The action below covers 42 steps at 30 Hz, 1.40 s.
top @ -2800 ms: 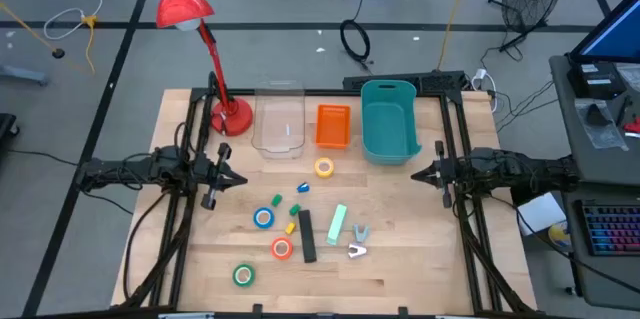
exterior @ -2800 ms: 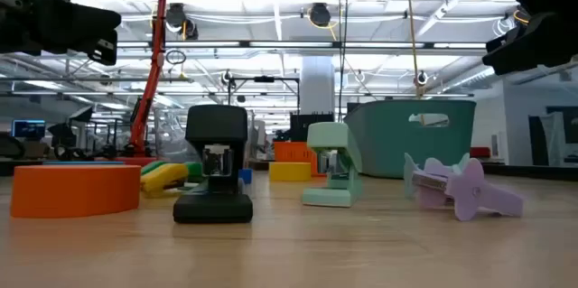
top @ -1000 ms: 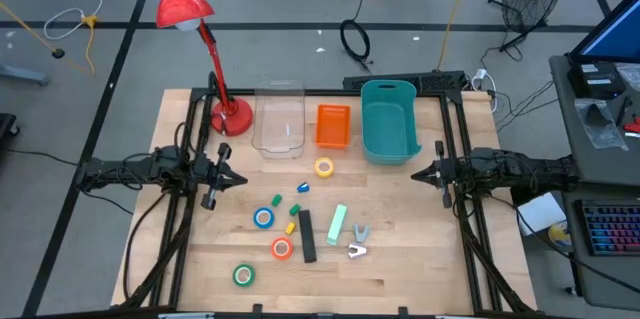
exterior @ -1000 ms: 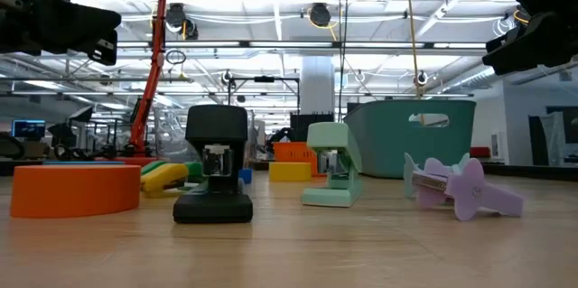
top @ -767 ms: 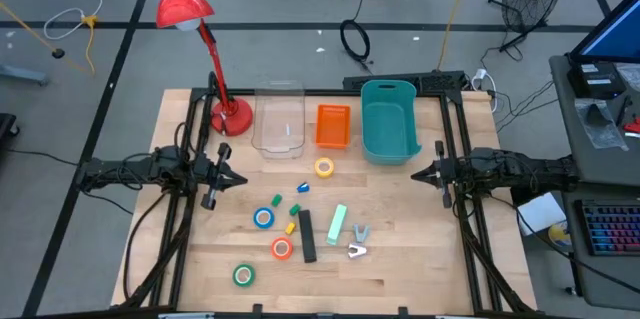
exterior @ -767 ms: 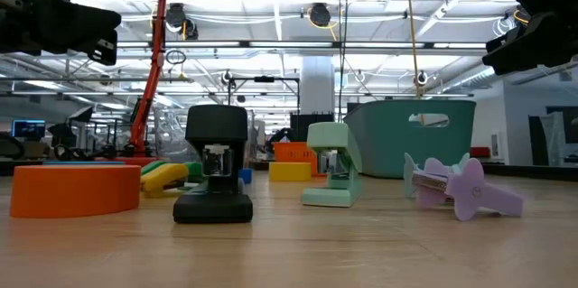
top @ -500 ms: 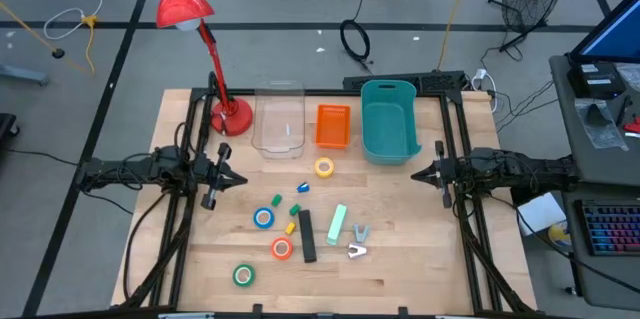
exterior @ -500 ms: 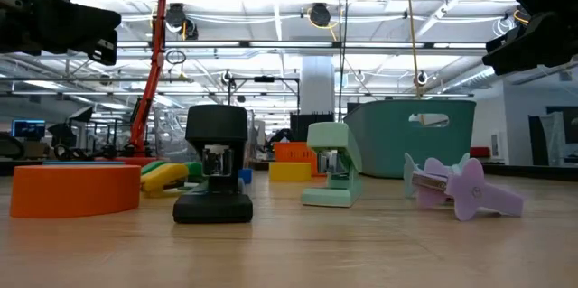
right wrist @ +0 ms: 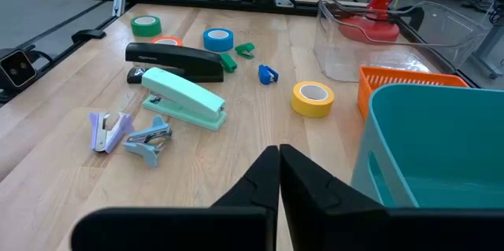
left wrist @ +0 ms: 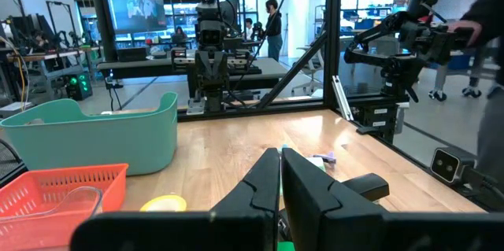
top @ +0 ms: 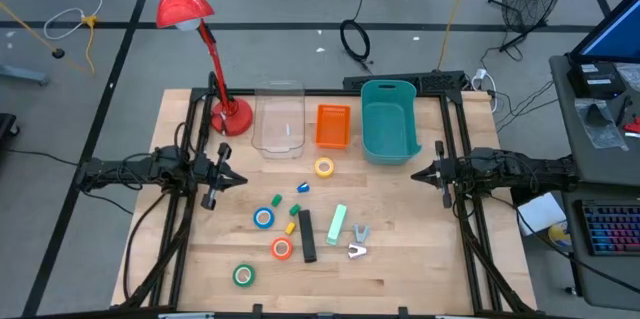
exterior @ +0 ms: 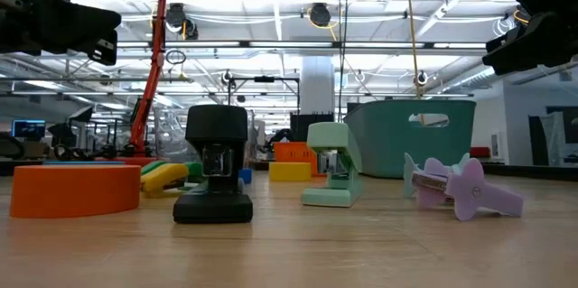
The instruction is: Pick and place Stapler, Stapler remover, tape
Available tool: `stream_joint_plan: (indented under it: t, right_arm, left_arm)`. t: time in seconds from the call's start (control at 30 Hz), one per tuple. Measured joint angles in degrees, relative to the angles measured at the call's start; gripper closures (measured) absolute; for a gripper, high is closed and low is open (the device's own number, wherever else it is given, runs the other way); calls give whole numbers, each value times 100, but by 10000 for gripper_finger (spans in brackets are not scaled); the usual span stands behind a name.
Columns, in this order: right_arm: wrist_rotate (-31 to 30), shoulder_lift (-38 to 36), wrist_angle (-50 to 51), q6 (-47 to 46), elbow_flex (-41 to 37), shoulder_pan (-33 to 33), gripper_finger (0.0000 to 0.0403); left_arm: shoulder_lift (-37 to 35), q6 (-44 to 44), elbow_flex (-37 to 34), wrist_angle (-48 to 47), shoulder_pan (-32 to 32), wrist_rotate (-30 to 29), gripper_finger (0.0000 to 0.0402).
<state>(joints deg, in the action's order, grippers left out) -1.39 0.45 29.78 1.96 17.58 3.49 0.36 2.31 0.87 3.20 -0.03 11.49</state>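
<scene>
Two tools idle at mid-table, well apart: left tool (top: 222, 172) at the left edge, fingers pressed together, holding nothing; right tool (top: 428, 172) at the right edge, fingers likewise together and empty. Between them, on the bare table (top: 420, 259), all the task's things. Near the middle, two staplers side by side: black stapler (top: 306, 236) lying lengthwise, mint stapler (top: 337, 223) just to its right, slightly tilted. Right of the mint one, two removers close together: blue-grey remover (top: 359, 232) and, just nearer the front edge, lilac remover (top: 356, 251). Four tape rolls scattered around: yellow roll (top: 324, 168) farthest back, just in front of the bins; blue roll (top: 263, 218) left of the black stapler; orange roll (top: 282, 249) touching or nearly touching that stapler's left side, hard to tell which; green roll (top: 243, 275) alone toward the front left. Small coloured blocks strewn between the yellow roll and the black stapler: blue block (top: 303, 188), green block (top: 276, 199), another green one (top: 295, 210), yellow block (top: 291, 227). Along the back edge, a row: red lamp (top: 230, 117) at the left, then clear bin (top: 278, 119), orange basket (top: 333, 126), teal tub (top: 388, 121). From table height, black stapler (exterior: 216, 177) and mint stapler (exterior: 330, 176) upright, lilac remover (exterior: 462, 188) on the right, orange roll (exterior: 69, 189) large on the left.
</scene>
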Motion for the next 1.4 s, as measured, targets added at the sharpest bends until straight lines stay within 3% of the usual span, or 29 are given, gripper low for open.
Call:
stream_joint_plan:
  t: [0.2, 0.27, 0.37, 0.53, 0.8, 1.0, 1.23, 1.3, 1.4]
  right_arm:
    - [-11, 2, -46, -74, -4, -2, 394]
    - [-9, 15, -668, -574, -142, -9, 394]
    - [-8, 22, -2339, -1493, -569, -9, 394]
    - [-111, 62, -6119, -2569, -1589, -9, 394]
    - [-2169, 84, -8264, -3867, -1583, -15, 394]
    - [-3032, 96, -8320, -4018, -1593, -15, 394]
    - [-3265, 122, -8379, -4156, -1596, -11, 394]
    - [-3146, 189, -8585, -4300, -1509, -15, 394]
    - [-2333, 422, -8479, -4055, -1168, -13, 394]
  left_arm:
    - [0, 0, 1, 0, -2, -1, 380]
    - [0, 0, 0, 0, 0, 0, 380]
    - [0, 0, -1, 0, 0, -2, 380]
    - [0, -1, -1, -3, -2, -1, 380]
    - [13, -1, -3, -12, -2, -38, 380]
    - [11, -137, -3, 123, 4, -471, 380]
    - [11, -571, -3, 189, 3, -855, 380]
    - [11, -683, -3, 260, 4, -970, 380]
    - [13, -684, -3, 469, 4, -1042, 380]
